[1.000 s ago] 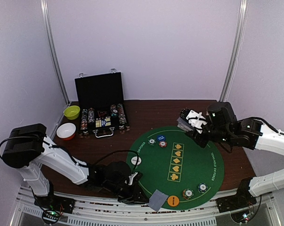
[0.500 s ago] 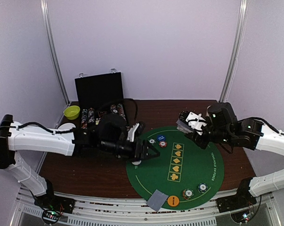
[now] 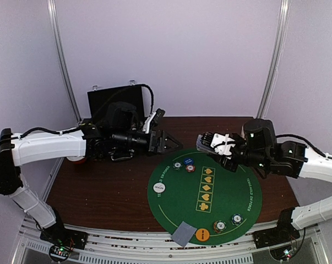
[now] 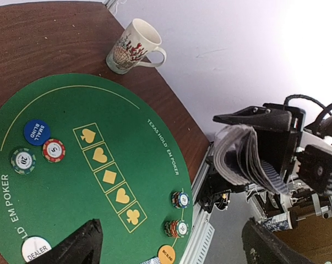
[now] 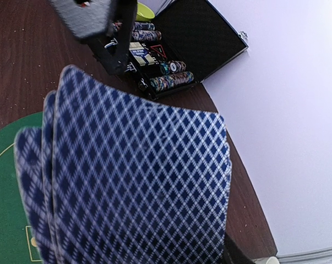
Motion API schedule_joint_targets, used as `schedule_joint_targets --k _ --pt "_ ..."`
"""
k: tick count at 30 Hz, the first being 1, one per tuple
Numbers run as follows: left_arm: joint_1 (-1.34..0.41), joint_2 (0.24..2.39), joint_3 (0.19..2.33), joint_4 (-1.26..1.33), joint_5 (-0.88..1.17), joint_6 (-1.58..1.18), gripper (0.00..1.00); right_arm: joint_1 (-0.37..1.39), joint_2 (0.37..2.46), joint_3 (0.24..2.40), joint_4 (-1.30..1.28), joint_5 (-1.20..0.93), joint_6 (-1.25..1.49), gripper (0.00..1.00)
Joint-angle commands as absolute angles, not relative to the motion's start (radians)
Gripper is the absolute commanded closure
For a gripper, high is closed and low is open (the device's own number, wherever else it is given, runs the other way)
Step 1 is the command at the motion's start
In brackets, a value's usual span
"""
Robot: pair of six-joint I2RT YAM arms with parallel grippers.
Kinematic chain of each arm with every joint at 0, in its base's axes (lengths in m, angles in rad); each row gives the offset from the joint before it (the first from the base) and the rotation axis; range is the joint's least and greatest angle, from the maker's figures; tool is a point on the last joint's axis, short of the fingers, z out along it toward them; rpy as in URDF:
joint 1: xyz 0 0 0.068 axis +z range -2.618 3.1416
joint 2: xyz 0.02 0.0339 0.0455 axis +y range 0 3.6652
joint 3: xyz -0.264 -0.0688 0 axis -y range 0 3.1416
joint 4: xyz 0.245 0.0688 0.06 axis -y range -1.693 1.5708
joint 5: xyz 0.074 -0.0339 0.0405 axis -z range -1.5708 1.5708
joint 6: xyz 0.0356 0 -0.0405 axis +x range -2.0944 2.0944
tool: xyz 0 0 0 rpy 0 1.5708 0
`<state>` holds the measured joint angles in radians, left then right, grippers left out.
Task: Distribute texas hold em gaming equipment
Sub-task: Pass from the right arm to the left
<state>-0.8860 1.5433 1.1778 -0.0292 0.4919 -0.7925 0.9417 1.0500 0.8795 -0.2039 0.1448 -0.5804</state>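
Note:
My right gripper (image 3: 212, 144) is shut on a fanned deck of blue-backed playing cards (image 3: 205, 142) above the mat's far edge. Those cards (image 5: 138, 181) fill the right wrist view and hide the fingers. My left gripper (image 3: 168, 144) hovers just left of the deck, open and empty, with the deck (image 4: 243, 159) ahead of it. On the round green mat (image 3: 226, 187) lie single chips (image 3: 189, 165), a white dealer disc (image 3: 159, 187), two chip stacks (image 3: 227, 223), an orange disc (image 3: 202, 235) and a face-down card (image 3: 183, 233).
The black chip case (image 3: 108, 99) stands open at the back left, partly behind my left arm, its chip rows (image 5: 168, 74) showing. A cream mug (image 4: 134, 47) sits on the brown table beyond the mat. A rail runs along the table's near edge.
My left arm left the card at the mat's near edge, swung up to the far side beside the deck, and its jaws opened. The right gripper shifted left with the deck.

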Motion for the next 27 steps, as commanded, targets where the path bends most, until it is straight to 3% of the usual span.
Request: schedule_joint_targets --k 1,12,18,27 --pt "-0.839 1.571 1.246 0.055 0.642 -0.742 0.07 0.969 1.101 0.887 -0.1 0.145 -0.696 0.58" --pt "-0.784 1.649 1.24 0.127 0.794 -0.715 0.06 1.004 1.256 0.942 -0.033 0.166 -0.775 0.58" --pt "-0.784 1.637 1.191 0.123 0.775 -0.687 0.03 1.004 1.305 0.961 0.0 0.135 -0.785 0.58" --pt "-0.784 1.654 1.14 0.145 0.797 -0.692 0.11 1.009 1.339 0.988 0.009 0.113 -0.789 0.58"
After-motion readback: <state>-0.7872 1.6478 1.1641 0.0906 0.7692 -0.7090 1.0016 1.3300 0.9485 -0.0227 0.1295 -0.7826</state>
